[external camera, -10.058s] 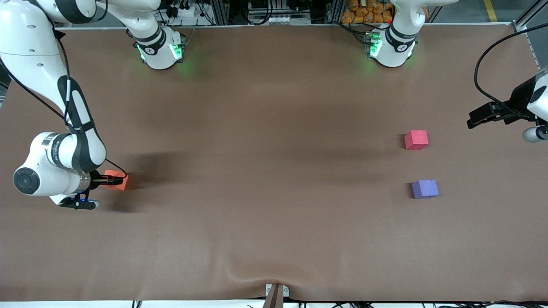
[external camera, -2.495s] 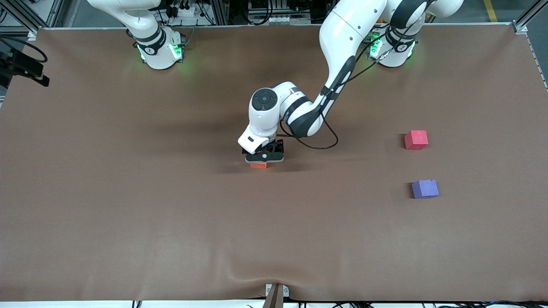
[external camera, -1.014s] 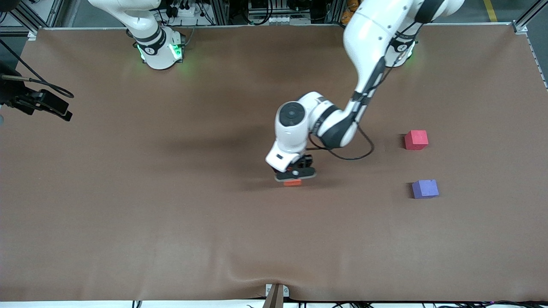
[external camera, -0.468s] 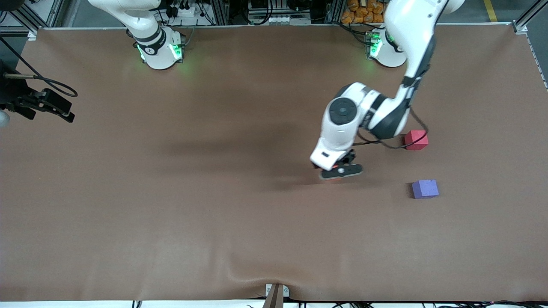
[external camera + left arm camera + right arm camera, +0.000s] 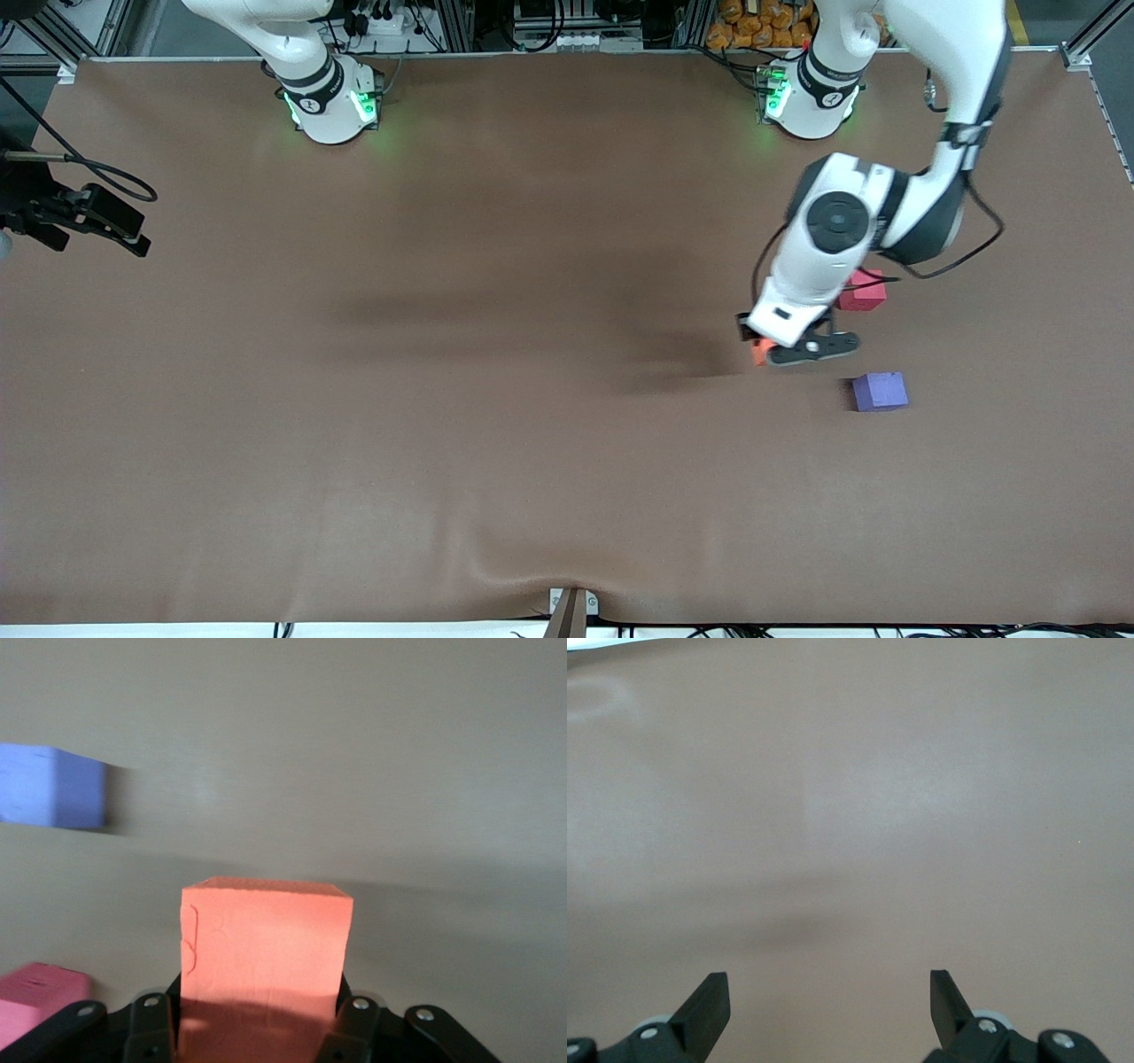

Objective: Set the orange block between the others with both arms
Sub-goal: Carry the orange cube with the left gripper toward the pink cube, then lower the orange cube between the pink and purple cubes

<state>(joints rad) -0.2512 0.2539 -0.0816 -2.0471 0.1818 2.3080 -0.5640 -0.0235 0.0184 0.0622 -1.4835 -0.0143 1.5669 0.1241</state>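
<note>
My left gripper (image 5: 769,347) is shut on the orange block (image 5: 758,352), which shows large between the jaws in the left wrist view (image 5: 264,966). It hangs over the table beside the two others, toward the right arm's end from them. The pinkish-red cube (image 5: 864,291) sits partly under the left arm's wrist; the purple-blue cube (image 5: 880,391) lies nearer to the front camera. Both also show in the left wrist view, pinkish-red cube (image 5: 40,995) and purple-blue cube (image 5: 51,798). My right gripper (image 5: 830,997) stands open over bare table and waits at the right arm's end (image 5: 120,230).
The brown table cover (image 5: 443,399) has a raised wrinkle at its front edge by a small bracket (image 5: 571,607). Cables and racks line the edge where the arm bases (image 5: 330,102) stand.
My left arm has carried the orange block from the table's middle toward the left arm's end, up close to the two cubes. The right arm has risen and moved a little sideways.
</note>
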